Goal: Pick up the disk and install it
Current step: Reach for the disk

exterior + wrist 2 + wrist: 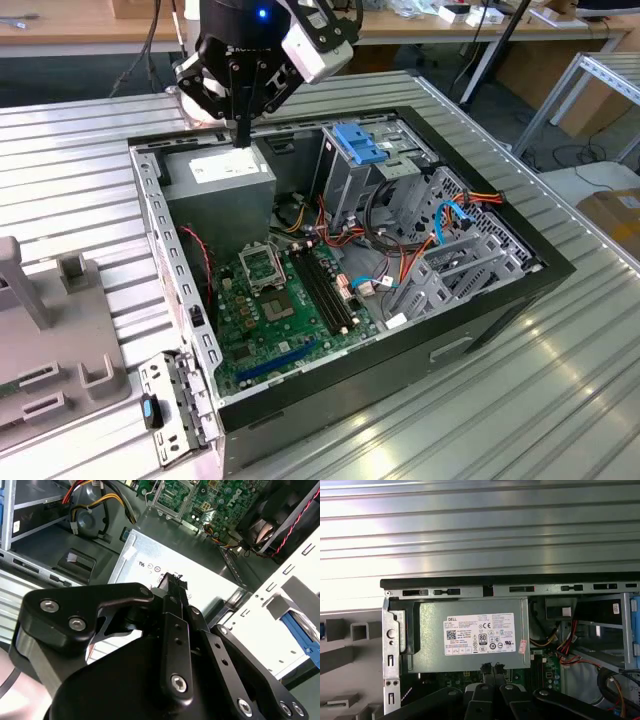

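Observation:
My gripper (240,140) hangs shut over the far left corner of the open computer case (556,262), just above the grey power-supply box (225,185). Its black fingertips (172,578) are pressed together with nothing between them, and they also meet in the first wrist view (491,667). A blue plastic bracket (356,147) sits in the top of the silver drive cage at the back of the case. I cannot tell whether the disk's metal body lies under it.
The green motherboard (270,310) with loose red, orange and blue cables fills the case floor. A grey fixture (50,340) stands at the exterior view's left. A small blue latch piece (150,411) sits on a bracket near the case's front corner. The ribbed metal table (560,400) surrounds the case.

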`<state>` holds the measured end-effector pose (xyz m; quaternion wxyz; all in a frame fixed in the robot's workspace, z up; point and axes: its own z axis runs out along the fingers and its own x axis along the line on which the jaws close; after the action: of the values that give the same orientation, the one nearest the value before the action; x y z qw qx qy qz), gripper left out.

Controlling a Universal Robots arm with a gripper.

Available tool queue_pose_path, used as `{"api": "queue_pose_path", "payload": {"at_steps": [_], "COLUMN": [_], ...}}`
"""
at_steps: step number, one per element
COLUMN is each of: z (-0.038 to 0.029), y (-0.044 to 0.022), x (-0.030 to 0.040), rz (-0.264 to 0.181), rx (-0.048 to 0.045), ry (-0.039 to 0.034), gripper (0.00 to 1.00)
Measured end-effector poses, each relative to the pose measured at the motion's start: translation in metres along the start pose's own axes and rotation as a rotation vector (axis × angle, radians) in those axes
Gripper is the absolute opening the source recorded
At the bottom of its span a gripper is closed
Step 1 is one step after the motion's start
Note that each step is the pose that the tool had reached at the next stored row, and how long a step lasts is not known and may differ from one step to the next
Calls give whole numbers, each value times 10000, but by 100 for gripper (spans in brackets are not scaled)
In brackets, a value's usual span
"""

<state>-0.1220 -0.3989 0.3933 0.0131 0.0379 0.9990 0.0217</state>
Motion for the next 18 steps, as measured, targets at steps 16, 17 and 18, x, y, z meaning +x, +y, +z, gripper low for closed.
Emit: {"api": "queue_pose_path", "payload": {"at_steps": [16,17,18], "z": [-4,-4,-5], "y": [-12,-13,-14], "x": [159,167,183], "rz": [0,0,0], "rx": [0,0,1], "ry": [0,0,0], "gripper": [11,11,11]}}
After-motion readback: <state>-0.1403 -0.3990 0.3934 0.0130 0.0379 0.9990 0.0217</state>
